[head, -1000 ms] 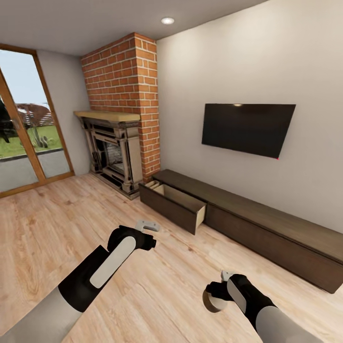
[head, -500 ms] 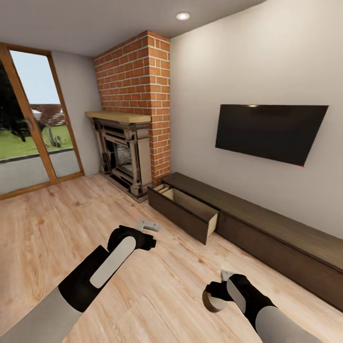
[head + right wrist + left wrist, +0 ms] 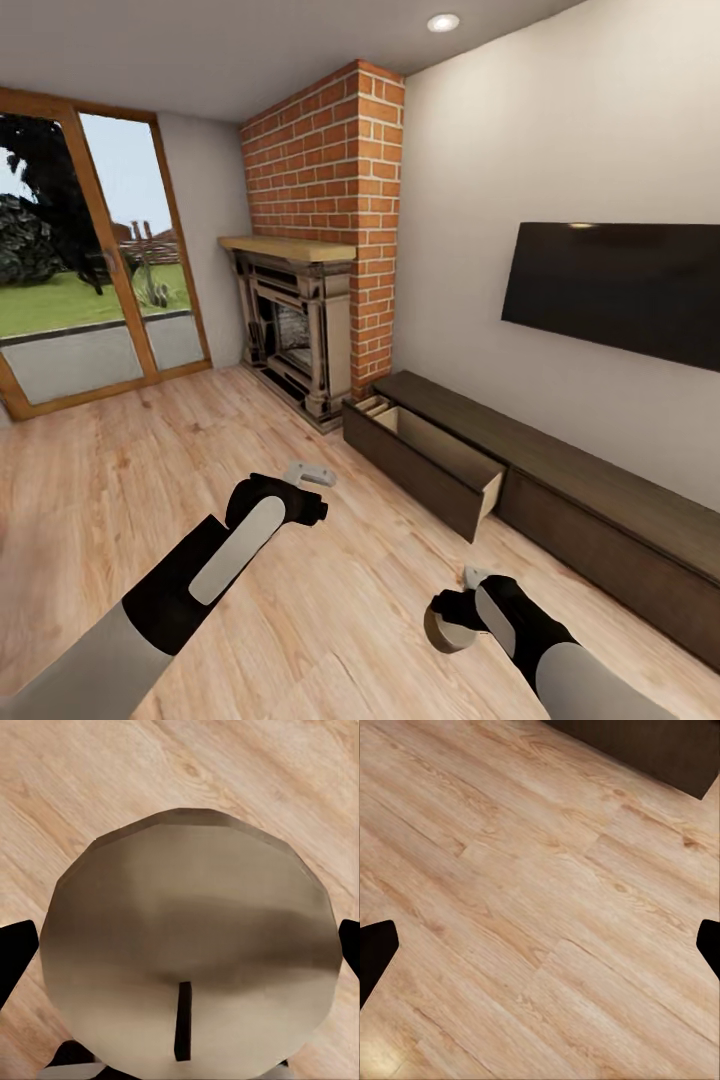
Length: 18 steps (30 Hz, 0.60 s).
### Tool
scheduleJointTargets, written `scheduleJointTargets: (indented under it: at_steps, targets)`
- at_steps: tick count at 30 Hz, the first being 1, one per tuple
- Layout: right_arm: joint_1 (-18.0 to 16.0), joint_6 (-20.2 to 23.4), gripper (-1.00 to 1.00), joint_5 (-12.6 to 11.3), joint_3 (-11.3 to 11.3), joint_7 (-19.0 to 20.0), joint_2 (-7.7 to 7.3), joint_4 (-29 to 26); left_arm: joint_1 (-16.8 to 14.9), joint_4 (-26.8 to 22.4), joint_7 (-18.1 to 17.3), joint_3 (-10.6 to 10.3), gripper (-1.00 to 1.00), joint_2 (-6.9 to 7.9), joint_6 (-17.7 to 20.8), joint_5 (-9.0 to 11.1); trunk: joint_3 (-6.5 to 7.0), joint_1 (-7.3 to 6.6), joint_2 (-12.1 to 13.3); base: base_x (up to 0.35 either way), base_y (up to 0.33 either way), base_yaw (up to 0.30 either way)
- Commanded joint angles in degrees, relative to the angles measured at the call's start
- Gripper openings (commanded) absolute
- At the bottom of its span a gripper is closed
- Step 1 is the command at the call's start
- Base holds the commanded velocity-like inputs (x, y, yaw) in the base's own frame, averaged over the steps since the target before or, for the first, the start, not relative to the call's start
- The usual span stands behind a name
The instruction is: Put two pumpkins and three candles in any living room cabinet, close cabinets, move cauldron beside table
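My right gripper (image 3: 452, 612) is shut on a grey-beige candle (image 3: 438, 638), held low over the floor at the right. In the right wrist view the candle's (image 3: 187, 945) round top and dark wick sit between the two dark fingertips (image 3: 15, 952). My left gripper (image 3: 310, 474) stands open and holds nothing, with bare floor between its fingertips (image 3: 375, 956). The long dark cabinet (image 3: 590, 490) runs along the right wall. Its end drawer (image 3: 440, 462) is pulled out, and the part of its pale inside that I see is bare. Pumpkins, cauldron and table are out of view.
A brick chimney with a fireplace (image 3: 295, 320) stands in the corner beside the cabinet. A black TV (image 3: 620, 290) hangs on the wall above the cabinet. Glass sliding doors (image 3: 90, 270) are at the left. Wood floor (image 3: 130, 470) stretches ahead of both arms.
The whole view has swung left, so the fireplace, cabinet and TV sit further right in the picture. Both arms keep the same pose, and the candle stays in the right gripper.
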Motion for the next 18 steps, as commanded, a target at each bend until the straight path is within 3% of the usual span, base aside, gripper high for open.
scheduleJointTargets:
  at_steps: [1,18]
  targets:
    - [0.0,-1.2,-1.0,-0.5,0.4,-0.4,-0.02,-0.1,-0.1,-0.1,0.6,-0.1,1.0,0.05,0.1,0.5,-0.11,0.06,-0.1,0.31,0.143,0.018]
    - [0.0,-3.1,-1.0,-0.5,0.5,-0.5,0.23,0.0,-0.1,0.6,0.5,-0.1,1.0,0.03,0.1,0.5,-0.11,0.06,-0.1,0.309,0.143,0.003]
